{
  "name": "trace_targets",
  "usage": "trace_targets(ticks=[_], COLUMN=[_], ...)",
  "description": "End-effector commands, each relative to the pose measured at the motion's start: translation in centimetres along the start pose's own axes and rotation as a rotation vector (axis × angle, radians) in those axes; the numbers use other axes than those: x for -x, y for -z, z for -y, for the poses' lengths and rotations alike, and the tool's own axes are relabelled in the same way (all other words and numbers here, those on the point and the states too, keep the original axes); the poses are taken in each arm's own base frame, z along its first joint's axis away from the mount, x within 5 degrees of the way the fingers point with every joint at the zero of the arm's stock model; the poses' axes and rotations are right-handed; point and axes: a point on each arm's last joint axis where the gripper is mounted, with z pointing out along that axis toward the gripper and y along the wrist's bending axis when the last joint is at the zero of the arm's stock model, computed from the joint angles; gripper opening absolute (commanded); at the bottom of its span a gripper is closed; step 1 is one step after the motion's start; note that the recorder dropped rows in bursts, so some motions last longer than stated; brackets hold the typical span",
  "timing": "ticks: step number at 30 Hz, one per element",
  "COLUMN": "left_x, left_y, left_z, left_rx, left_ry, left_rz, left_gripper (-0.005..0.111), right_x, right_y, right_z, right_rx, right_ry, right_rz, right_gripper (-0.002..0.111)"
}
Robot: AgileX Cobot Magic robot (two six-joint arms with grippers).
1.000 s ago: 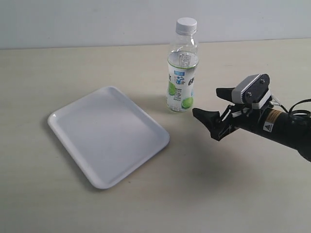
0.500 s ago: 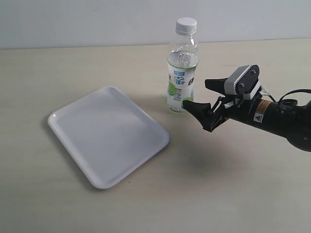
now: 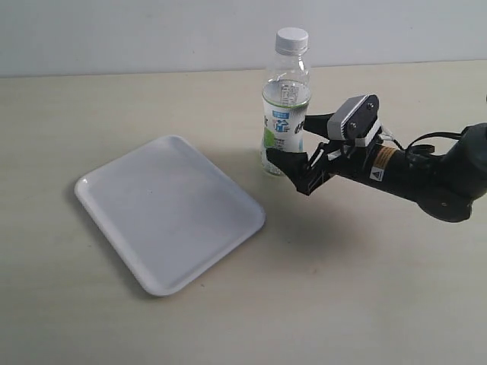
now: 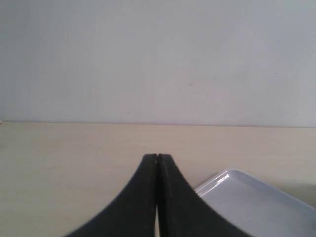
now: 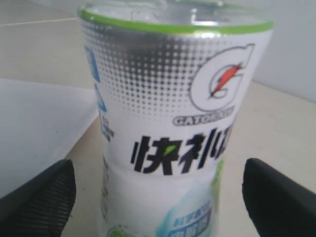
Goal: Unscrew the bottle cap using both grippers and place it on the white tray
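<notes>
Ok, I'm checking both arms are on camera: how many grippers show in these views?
2. The right gripper is open, straddling the bottle; the left gripper, shut, appears only in its own wrist view, near a corner of the white tray.

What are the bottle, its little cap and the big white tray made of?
The bottle looks like thin clear plastic: you can see right through its upper part, and a shiny printed label wraps the rest. The cap seems to be plain white plastic. The tray looks like smooth, glossy white plastic, judging by its soft shine.
</notes>
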Motion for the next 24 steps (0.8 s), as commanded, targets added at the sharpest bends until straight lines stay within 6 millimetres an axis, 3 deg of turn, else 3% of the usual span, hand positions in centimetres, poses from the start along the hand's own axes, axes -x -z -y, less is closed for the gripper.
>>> trace_targets(ticks=[1,15,19,24], left_x=[-0.1,-0.1,-0.1,-0.1], left_y=[0.0,0.0,0.0,0.0], left_z=[0.0,0.0,0.0,0.0], left_rx=[0.002,0.002,0.002,0.002], left_ry=[0.002,0.002,0.002,0.002], left_rz=[-0.004,-0.004,-0.004,-0.004], left_gripper=[0.000,0.000,0.000,0.000], right_x=[-0.3,-0.8,-0.8,-0.8], right_y=[-1.4,-2.6,-2.6,-2.6], right_z=[-0.4,0.6,0.5,0.5], right_rx=[0.024,-0.015,-0.005,-0.003], right_ry=[0.004,-0.021,-0.031,-0.142], right_rz=[0.004,-0.008,-0.009,-0.010], right_gripper=[0.087,0.084,0.065,0.030])
